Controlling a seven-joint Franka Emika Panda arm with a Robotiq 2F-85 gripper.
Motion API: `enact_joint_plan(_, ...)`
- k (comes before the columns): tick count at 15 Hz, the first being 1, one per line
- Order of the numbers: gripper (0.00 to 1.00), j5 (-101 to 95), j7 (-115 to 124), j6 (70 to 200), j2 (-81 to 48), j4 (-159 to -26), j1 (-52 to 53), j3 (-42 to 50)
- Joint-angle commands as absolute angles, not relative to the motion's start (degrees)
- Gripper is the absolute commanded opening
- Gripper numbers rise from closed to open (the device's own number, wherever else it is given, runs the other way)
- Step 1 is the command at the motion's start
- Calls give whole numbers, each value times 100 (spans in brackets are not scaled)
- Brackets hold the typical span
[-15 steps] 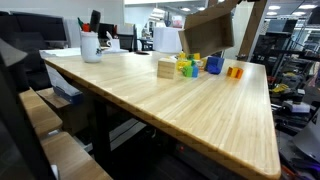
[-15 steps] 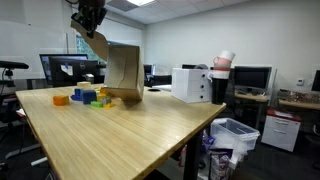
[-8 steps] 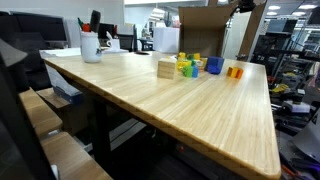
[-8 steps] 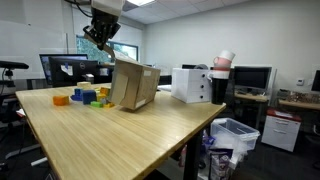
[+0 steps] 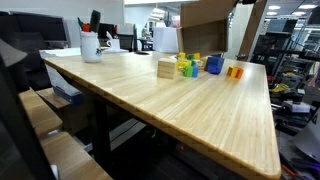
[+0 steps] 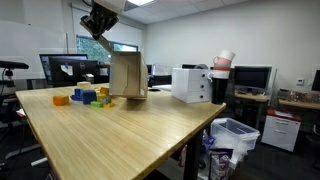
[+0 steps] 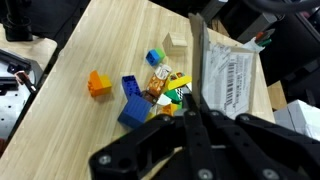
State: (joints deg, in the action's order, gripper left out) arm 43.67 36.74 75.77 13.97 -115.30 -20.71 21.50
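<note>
My gripper (image 6: 100,22) is shut on the top flap of a brown cardboard box (image 6: 127,75) and holds it upright at the far side of the wooden table (image 6: 120,135). In the wrist view my fingers (image 7: 193,96) pinch the flap's edge, and the box (image 7: 232,70) with its barcode label lies to the right. The box (image 5: 208,28) also shows in an exterior view behind a cluster of toy blocks (image 5: 190,66). I cannot tell whether its base touches the table.
Toy blocks lie beside the box: an orange one (image 7: 98,83), a blue one (image 7: 131,102), a wooden one (image 7: 177,42). A white mug with pens (image 5: 91,45) stands at a far corner. A white appliance (image 6: 190,84) and a bin (image 6: 235,135) are off the table.
The box swung out tilted with my gripper half a second ago and now hangs upright again, back closer to the blocks. My grip on the flap has not changed.
</note>
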Motion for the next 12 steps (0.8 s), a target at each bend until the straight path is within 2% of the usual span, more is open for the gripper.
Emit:
enact_joint_plan(1, 2, 4715, 3765, 6977, 1246, -11272, -2132, 2191)
enact_joint_plan(4, 2, 4950, 3824, 6614, 1161, -11168, -2187, 2238)
enact_joint_plan(12, 2, 5003, 4362, 6952, 1022, -11111, -2347, 2259)
